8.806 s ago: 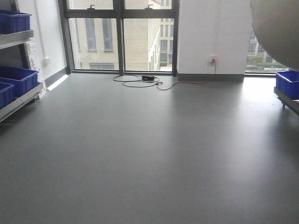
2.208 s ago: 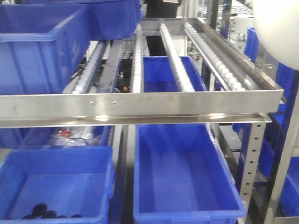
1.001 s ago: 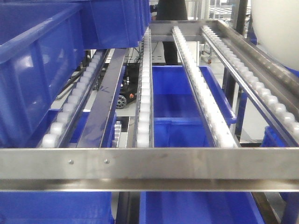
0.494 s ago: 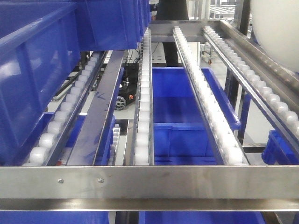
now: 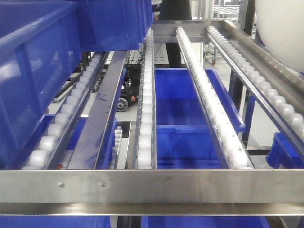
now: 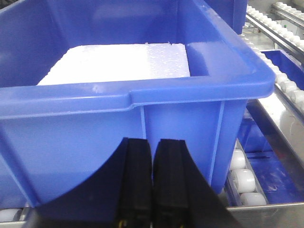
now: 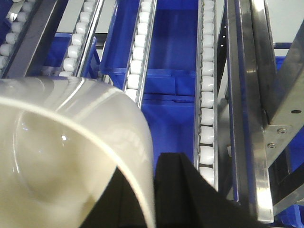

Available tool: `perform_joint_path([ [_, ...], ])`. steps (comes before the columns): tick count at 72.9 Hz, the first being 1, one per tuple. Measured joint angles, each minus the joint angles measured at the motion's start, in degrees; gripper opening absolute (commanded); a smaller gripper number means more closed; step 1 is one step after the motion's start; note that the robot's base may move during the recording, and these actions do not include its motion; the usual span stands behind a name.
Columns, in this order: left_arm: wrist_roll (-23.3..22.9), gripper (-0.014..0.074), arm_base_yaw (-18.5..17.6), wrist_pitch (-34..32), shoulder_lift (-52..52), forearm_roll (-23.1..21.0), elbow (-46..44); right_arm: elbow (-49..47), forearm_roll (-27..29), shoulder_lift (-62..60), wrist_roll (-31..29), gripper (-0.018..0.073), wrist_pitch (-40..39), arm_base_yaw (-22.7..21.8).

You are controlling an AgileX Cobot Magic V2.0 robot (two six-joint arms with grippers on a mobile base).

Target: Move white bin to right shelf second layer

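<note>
The white bin (image 5: pixel 280 28) hangs at the top right of the front view, above the right edge of the shelf level. In the right wrist view the bin (image 7: pixel 71 142) fills the lower left, tilted. My right gripper (image 7: pixel 144 160) is shut on its wall, one finger inside and one outside. Below it run the second layer's white roller lanes (image 7: pixel 205 104). The front view shows those lanes (image 5: pixel 147 118) behind the flat steel lip (image 5: pixel 152 185). My left gripper (image 6: pixel 153 142) is shut on nothing, just before a blue crate's wall (image 6: pixel 190 104).
That blue crate holds a white foam slab (image 6: pixel 118 61) and sits on the left lanes, where the front view shows blue crates (image 5: pixel 33 85). More blue crates (image 5: pixel 183 109) lie on the level below. A steel upright (image 7: pixel 266 95) stands at the right.
The front view went from open floor to close up against the shelf's roller level. Over the last half second it hardly shifted. The bin stays at the upper right.
</note>
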Motion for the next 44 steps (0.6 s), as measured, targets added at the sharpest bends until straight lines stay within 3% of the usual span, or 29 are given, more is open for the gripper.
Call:
perform_joint_path([
  [44,0.0,0.0085,0.0,0.0,0.0,0.0,0.0,0.0,0.0,0.0,0.0,0.0055,0.0,0.0],
])
